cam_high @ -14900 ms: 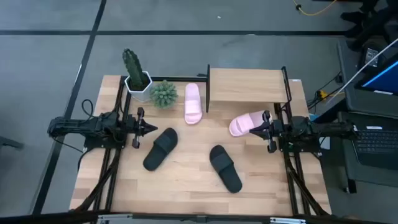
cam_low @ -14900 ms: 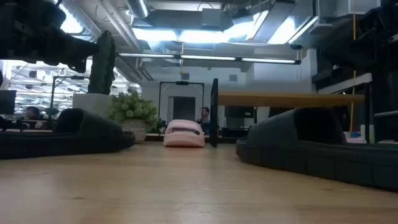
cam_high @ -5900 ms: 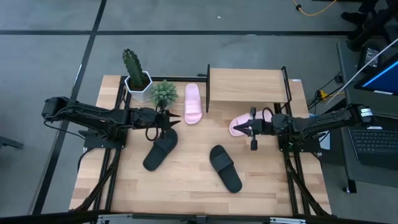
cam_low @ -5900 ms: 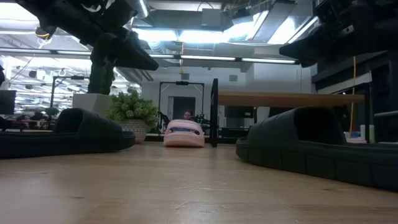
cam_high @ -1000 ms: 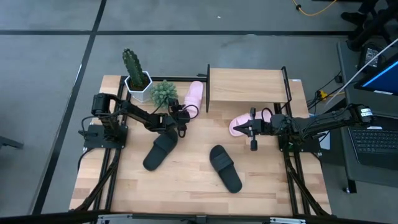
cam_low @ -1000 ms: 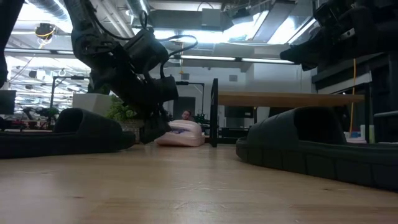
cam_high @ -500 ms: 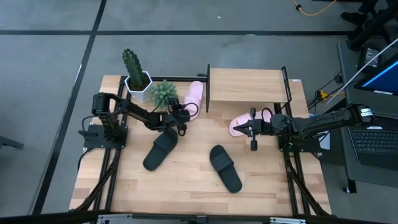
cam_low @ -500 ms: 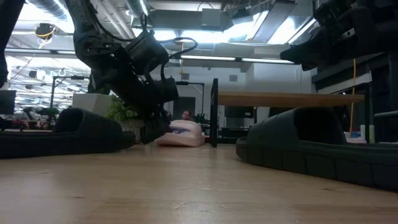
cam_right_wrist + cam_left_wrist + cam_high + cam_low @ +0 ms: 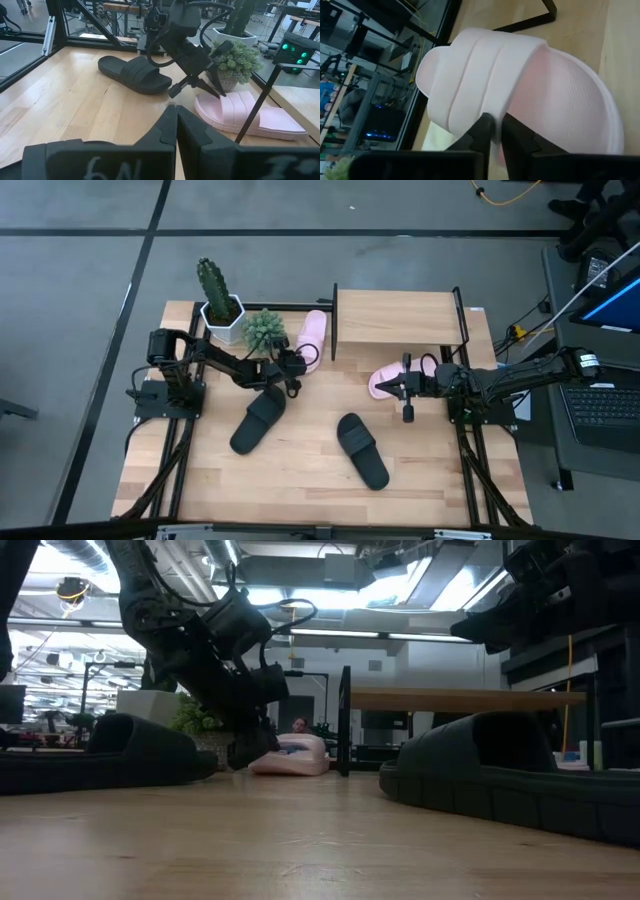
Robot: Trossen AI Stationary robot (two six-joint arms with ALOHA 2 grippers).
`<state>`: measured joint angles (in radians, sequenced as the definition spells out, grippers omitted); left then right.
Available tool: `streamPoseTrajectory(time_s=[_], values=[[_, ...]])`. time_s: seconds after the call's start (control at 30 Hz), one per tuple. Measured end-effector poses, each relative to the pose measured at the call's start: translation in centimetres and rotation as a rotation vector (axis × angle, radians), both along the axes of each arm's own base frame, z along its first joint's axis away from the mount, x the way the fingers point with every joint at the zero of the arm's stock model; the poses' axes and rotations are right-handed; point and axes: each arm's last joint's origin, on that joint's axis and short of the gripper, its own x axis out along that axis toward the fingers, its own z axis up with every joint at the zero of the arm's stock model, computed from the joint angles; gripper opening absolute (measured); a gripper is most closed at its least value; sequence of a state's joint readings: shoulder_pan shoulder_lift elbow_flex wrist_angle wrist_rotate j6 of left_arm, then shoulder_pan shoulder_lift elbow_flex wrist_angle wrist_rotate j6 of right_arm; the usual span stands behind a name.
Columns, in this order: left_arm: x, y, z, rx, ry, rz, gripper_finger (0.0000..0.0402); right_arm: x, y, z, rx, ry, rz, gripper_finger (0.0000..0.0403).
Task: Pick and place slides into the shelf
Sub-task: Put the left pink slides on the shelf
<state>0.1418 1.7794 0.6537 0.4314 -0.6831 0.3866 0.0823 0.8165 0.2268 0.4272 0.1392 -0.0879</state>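
Gripping the side edge of a pale pink slide's strap, the left claw [image 9: 296, 363] is closing, beside the shelf [image 9: 398, 317] on the counter [image 9: 300, 470]. Right claw [image 9: 400, 389], fingers together and empty, hovers by the second pink slide [image 9: 385, 380].

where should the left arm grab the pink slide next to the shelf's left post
Best by its strap's side edge. The pale pink slide lies flat with its toe toward the shelf post and its strap side toward the left gripper, which is already closing on the strap's edge. Coming low from the plant side puts the fingers on the side of the wide strap and lets the toe go in first.
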Motion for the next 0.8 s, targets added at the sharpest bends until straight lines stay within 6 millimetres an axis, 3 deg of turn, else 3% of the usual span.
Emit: streamPoseTrajectory(time_s=[0.37,0.8], values=[[0.1,-1.5,0.3,0.030,-0.027,0.028,0.0003,0.0,0.0,0.0,-0.004,0.004,0.000,0.0007],[-0.4,-4.0,2.9,0.128,-0.057,0.056,0.0002,0.0,0.0,0.0,-0.003,0.002,-0.001,0.0009]])
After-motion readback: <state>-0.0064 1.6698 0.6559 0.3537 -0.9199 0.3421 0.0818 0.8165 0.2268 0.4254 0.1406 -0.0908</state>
